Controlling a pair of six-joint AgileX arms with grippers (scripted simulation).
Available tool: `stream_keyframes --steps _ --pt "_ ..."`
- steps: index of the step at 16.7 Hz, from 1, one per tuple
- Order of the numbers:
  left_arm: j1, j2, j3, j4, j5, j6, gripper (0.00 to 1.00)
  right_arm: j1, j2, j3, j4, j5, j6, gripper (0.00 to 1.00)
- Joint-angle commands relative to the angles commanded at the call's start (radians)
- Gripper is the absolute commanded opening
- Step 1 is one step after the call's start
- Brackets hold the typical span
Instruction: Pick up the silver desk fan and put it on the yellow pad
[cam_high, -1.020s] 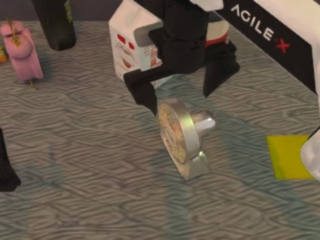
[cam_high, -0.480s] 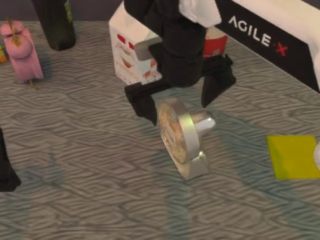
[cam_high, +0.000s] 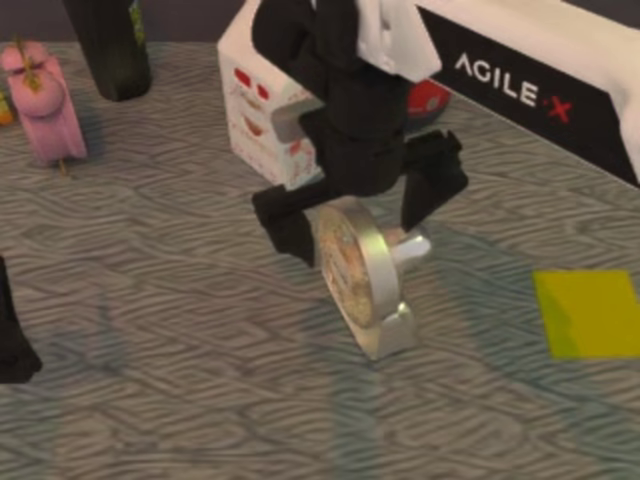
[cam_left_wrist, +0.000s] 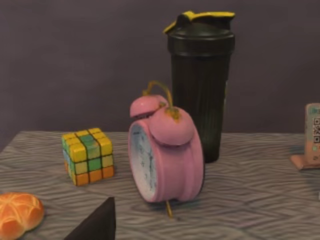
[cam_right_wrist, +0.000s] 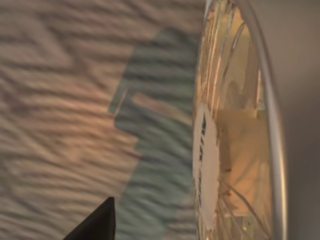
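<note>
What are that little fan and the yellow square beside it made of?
The silver desk fan looks like polished metal: bright highlights on its rim, with a glossy gold-tan face. The yellow pad looks matte and flat, perhaps paper or rubber; hard to tell.

White carton (cam_high: 262, 105) with red print stands just behind the gripper, partly hidden by it. Red-and-white item (cam_high: 430, 97) beside the carton, mostly covered. Well off to the gripper's left — pink twin-bell alarm clock (cam_high: 42, 100), upright, and dark shaker bottle (cam_high: 110, 45) with yellow lid behind it. Colour cube (cam_left_wrist: 88, 156) and bread roll (cam_left_wrist: 17, 212) near the clock. Grey wavy-patterned table (cam_high: 180, 400).
</note>
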Motion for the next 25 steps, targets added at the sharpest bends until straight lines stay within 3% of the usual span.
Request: stream_keyframes --steps 13,25 --pt "0.0 0.0 0.0 0.0 0.0 0.0 1.0 0.0 0.0 0.0 0.0 0.0 0.0 0.02" --pt "0.0 0.0 0.0 0.0 0.0 0.0 1.0 -0.001 0.014 0.041 -0.035 -0.002 0.002 0.0"
